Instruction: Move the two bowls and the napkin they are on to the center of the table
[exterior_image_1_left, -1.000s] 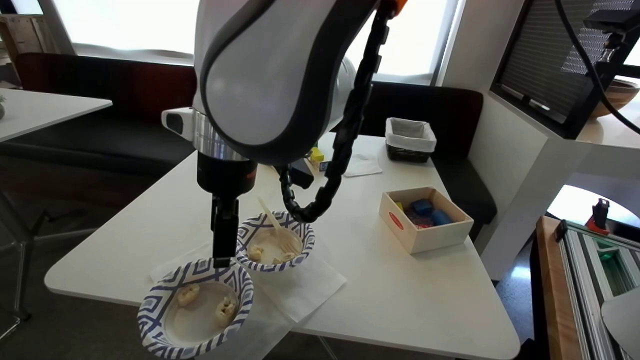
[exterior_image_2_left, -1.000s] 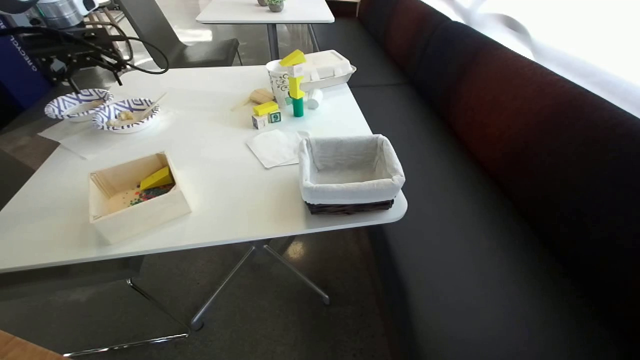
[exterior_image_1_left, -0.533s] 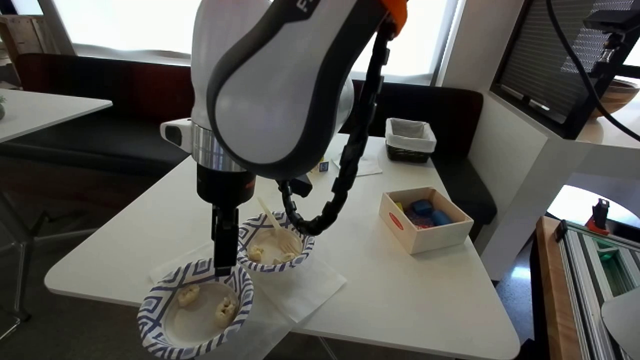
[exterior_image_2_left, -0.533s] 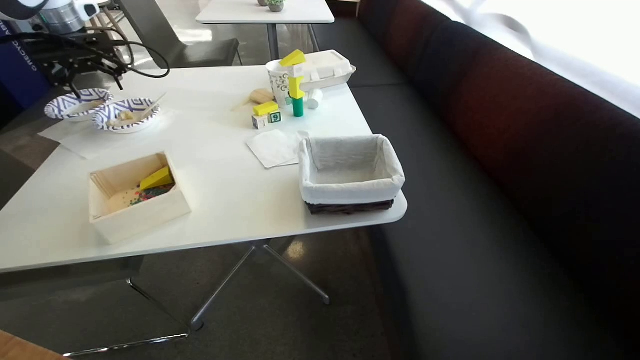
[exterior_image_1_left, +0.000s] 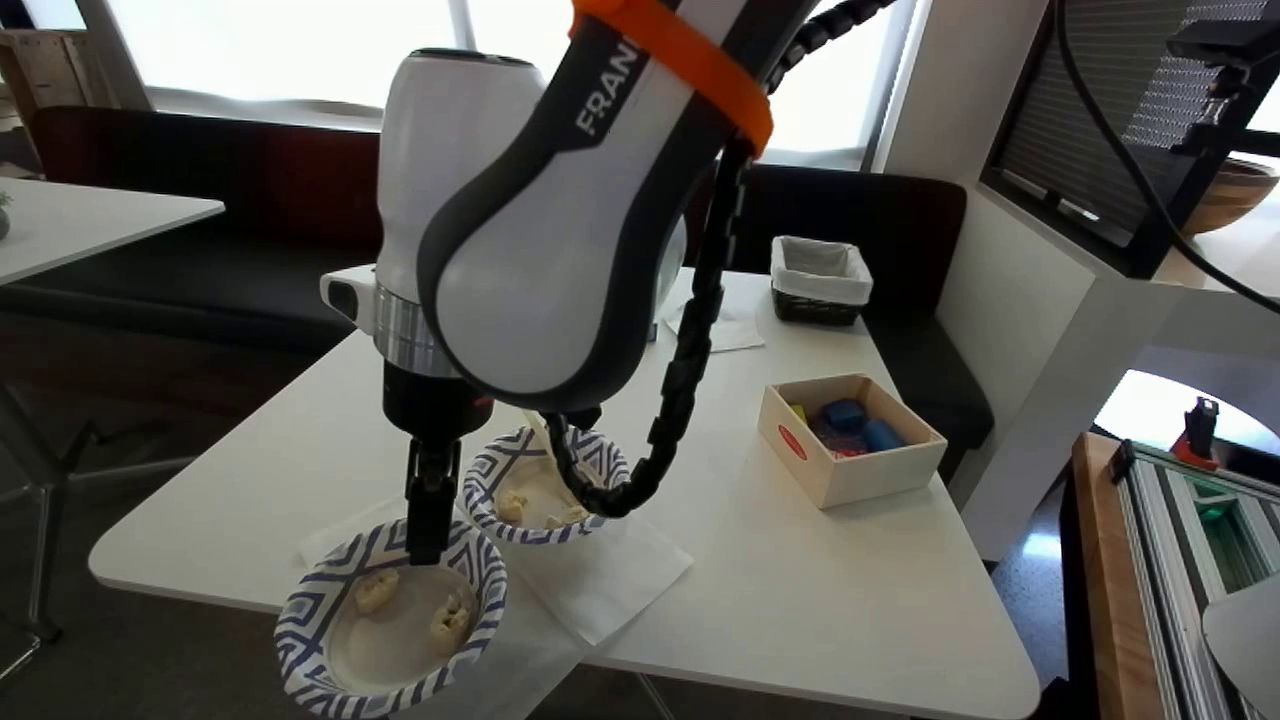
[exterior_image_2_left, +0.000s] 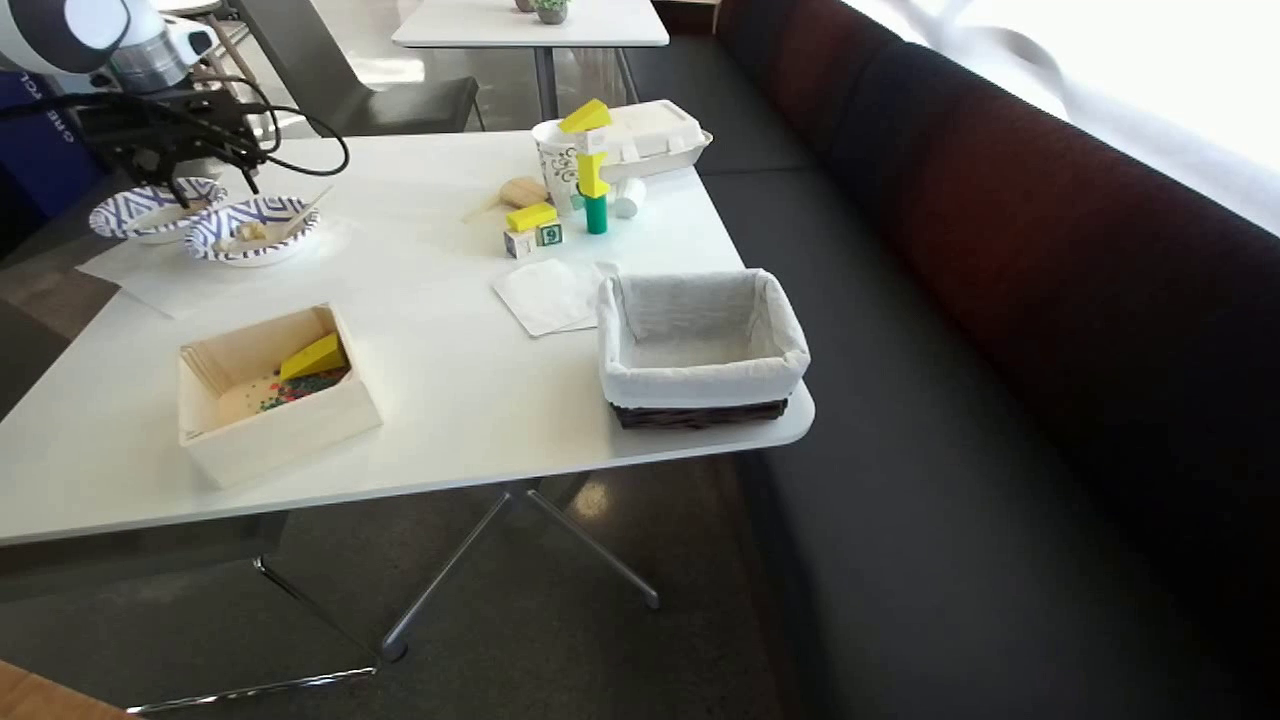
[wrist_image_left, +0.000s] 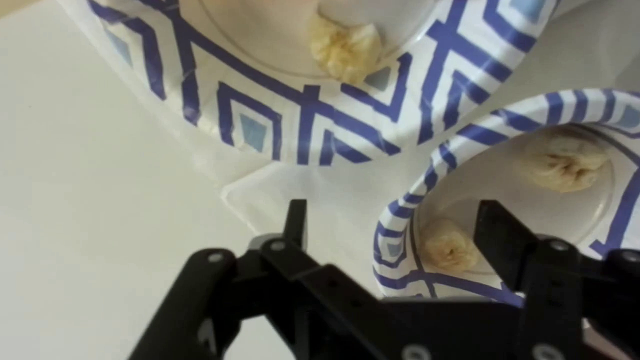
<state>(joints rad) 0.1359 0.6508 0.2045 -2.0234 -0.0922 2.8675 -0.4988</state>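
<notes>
Surface: a white, round-cornered table, one end at a dark padded bench, bright windows behind; a second white table stands well apart, near a grey chair. At the end away from the bench, the outer blue-and-white patterned paper bowl and the inner bowl of the same kind sit just beside each other on a white paper napkin, which runs past the table's edge. A black two-fingered gripper hangs over the outer bowl's rim, fingers wide apart, one above the bowl's inside, the other outside it above the napkin; it has hold of nothing. Whether a fingertip touches the bowl I cannot tell. Hidden or cut off: the white-and-grey arm blocks part of the table's bench end, its black cable crosses the inner bowl in an exterior view, and in the wrist view both bowls run out of sight. How much of the outer bowl rests on the table is hard to make out; coloured bits in the open pale-wood box are too small to count. Count: two bowls; two pale dumpling-like pieces in the outer bowl; similar pieces in the inner, number unclear; one pale fork, in the inner bowl; one wooden box; one dark wicker basket with white cloth liner; one patterned white cup.
</notes>
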